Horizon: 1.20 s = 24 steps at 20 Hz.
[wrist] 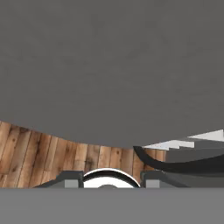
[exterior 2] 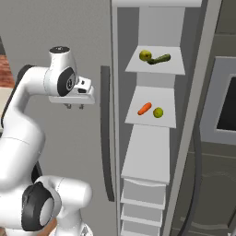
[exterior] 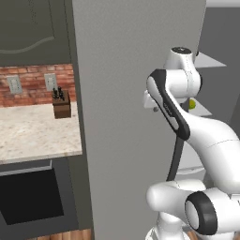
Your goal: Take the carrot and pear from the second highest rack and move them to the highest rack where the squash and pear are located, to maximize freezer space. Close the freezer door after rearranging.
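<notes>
The freezer (exterior 2: 156, 27) stands open. Its highest rack (exterior 2: 174, 69) carries a yellow-green pear (exterior 2: 145, 55) and the dark green squash (exterior 2: 159, 59). On the rack below lie the orange carrot (exterior 2: 144, 109) and a second pear (exterior 2: 158, 112), a little apart. The closed neighbouring door (exterior 2: 92, 152) with its dark handle (exterior 2: 105, 133) stands left of the shelves. My gripper (exterior 2: 74, 106) hangs in front of that door, pointing down, well left of the racks. It is open and empty, fingertips (wrist: 72, 178) wide apart. One pear (exterior: 192, 104) peeks out behind my arm.
Lower shelves and drawers (exterior 2: 143, 193) fill the freezer's bottom. A built-in oven (exterior 2: 226, 106) is to its right. A stone counter (exterior: 33, 133) with a knife block (exterior: 61, 104) lies left of the door. Wood floor (wrist: 43, 148) is below the hand.
</notes>
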{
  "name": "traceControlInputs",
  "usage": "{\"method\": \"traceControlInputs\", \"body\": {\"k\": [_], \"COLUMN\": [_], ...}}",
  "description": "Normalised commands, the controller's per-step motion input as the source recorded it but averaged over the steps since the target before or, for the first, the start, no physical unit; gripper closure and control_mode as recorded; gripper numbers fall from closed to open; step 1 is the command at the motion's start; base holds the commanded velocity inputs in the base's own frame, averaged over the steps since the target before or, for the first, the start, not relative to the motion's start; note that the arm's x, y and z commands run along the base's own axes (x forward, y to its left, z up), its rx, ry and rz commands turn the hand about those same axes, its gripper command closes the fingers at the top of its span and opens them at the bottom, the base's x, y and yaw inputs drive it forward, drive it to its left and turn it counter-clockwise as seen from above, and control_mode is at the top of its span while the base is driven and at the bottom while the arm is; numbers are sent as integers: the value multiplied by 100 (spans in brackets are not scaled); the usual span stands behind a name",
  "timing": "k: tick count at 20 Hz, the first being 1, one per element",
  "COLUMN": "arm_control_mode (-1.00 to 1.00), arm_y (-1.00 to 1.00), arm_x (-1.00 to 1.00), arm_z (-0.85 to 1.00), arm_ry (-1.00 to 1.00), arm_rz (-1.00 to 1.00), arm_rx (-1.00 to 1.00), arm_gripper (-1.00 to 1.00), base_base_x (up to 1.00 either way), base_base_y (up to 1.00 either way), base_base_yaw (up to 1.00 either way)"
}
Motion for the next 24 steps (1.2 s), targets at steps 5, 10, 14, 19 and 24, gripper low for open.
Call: {"method": "traceControlInputs", "body": {"k": [5,10,14,19,24], "arm_control_mode": [-100,-100,-100,-100,-100], "arm_y": [0,1,1,0,0], "arm_x": [-40,-45,-34,-37,-45], "arm_z": [2,19,10,0,18], "arm_ry": [-3,-7,-9,-8,-22], "arm_rz": [0,0,0,0,3], "arm_rx": [0,0,0,0,1], "arm_gripper": [-100,-100,-100,-100,-100], "base_base_x": [0,0,0,0,0], "base_base_y": [0,0,0,0,0], "base_base_yaw": [0,0,0,0,0]}}
